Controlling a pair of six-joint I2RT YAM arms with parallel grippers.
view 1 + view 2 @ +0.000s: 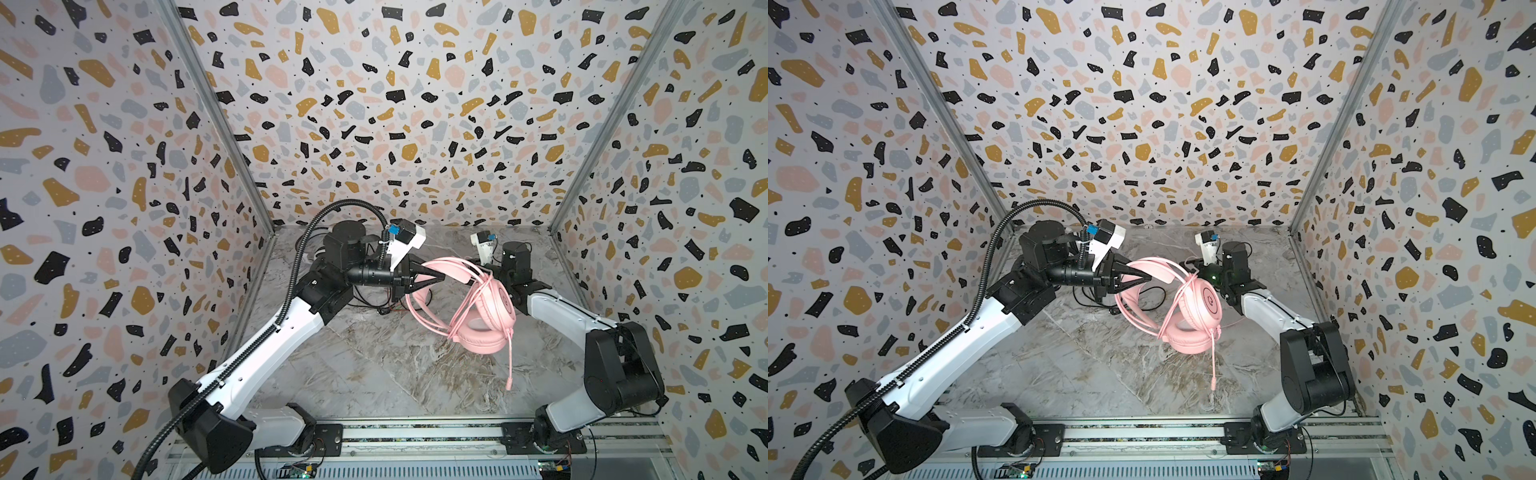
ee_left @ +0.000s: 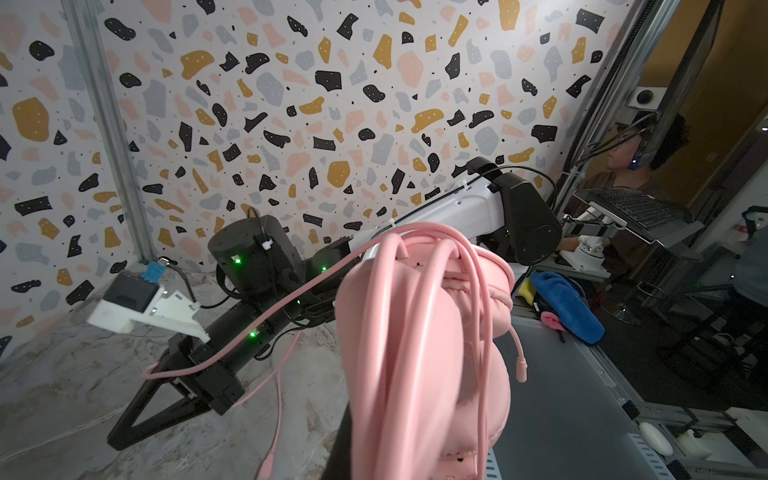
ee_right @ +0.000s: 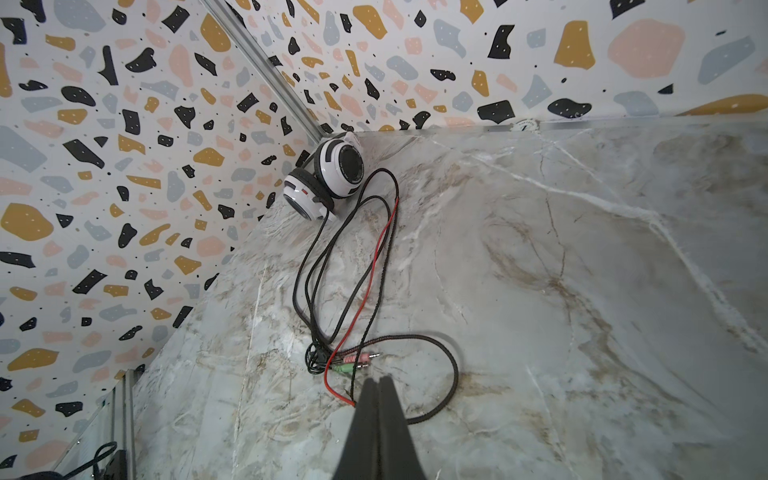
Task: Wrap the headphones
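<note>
Right wrist view looks down on the table [image 3: 582, 291]. The white headphones [image 3: 332, 174] lie in its far left corner against the speckled wall [image 3: 124, 166], their two cups touching. Their black cable [image 3: 328, 266] trails in loose loops from that corner toward the table's middle, with a red strand running alongside. It ends in a pink and a green plug [image 3: 359, 361]. The right gripper [image 3: 378, 380] hangs above that stretch of table, its fingers pressed flat together with nothing between them.

In both top views the pink headphones [image 1: 484, 332] [image 1: 1187, 338] hang over the middle of the table. The left gripper [image 1: 442, 277] [image 1: 1152, 276] has its fingers clamped on their headband [image 1: 453, 266]. The pink cable [image 2: 415, 353] is wound in several turns around the headband and the upper cup. The microphone boom points toward the table's near edge. The lower cup hangs clear of the table.

Left wrist view adds that one strand of the pink cable is draped over the right gripper's black body, apart from its closed fingertips, above the table.
</note>
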